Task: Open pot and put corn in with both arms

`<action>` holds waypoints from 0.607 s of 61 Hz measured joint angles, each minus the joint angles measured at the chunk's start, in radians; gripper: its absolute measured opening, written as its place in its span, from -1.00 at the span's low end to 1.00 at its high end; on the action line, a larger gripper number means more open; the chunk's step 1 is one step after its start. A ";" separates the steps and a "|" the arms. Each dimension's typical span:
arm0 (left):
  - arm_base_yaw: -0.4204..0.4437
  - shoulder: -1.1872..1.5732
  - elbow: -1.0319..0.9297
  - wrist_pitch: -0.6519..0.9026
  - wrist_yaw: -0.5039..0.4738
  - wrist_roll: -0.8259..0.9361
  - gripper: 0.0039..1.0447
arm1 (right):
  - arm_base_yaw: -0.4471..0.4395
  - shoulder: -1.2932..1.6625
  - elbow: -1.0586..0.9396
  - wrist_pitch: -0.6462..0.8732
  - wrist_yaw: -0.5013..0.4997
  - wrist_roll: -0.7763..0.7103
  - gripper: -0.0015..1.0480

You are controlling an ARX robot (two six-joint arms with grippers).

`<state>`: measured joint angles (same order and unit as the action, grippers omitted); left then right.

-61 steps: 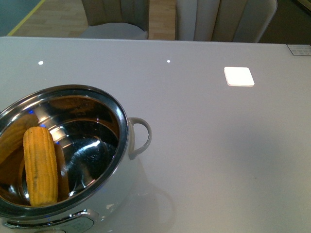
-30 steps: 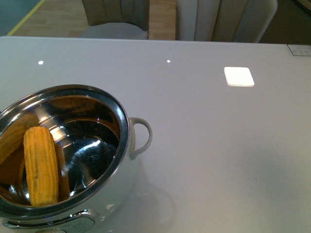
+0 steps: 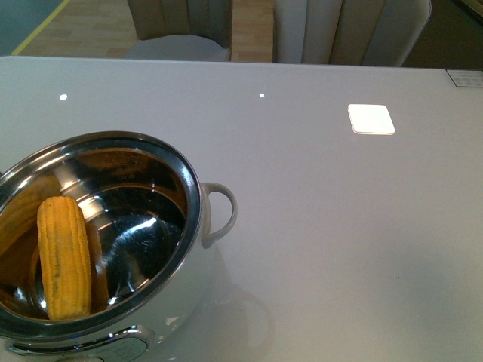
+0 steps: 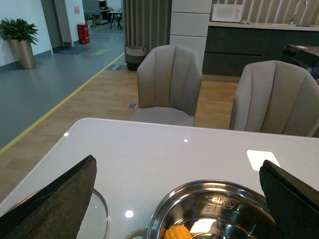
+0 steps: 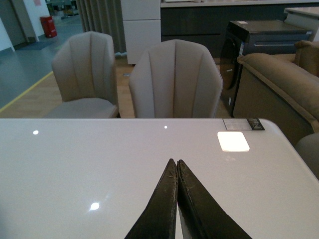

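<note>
Front view shows the pot (image 3: 98, 249) uncovered on the worktop (image 3: 339, 226), the corn (image 3: 64, 256) lying against its steel inner wall; over the last second nothing has shifted, so the corn has settled and the task looks done. The left pincer (image 4: 177, 199) is spread wide above the pot; the right pincer (image 5: 177, 169) is clenched, empty.

Corn (image 3: 64, 256) in pot (image 3: 192, 219), table (image 3: 339, 226) left.
</note>
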<state>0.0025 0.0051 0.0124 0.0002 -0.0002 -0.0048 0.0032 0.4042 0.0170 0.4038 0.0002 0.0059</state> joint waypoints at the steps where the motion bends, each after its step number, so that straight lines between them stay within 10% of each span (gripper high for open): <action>1: 0.000 0.000 0.000 0.000 0.000 0.000 0.87 | 0.000 -0.010 0.000 -0.009 0.000 0.000 -0.96; 37: 0.000 0.000 0.000 0.000 0.000 0.000 0.87 | 0.000 -0.212 0.000 -0.211 0.000 0.000 -0.96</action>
<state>0.0025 0.0051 0.0124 0.0002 -0.0006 -0.0048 0.0032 0.1921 0.0170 0.1928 0.0002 0.0059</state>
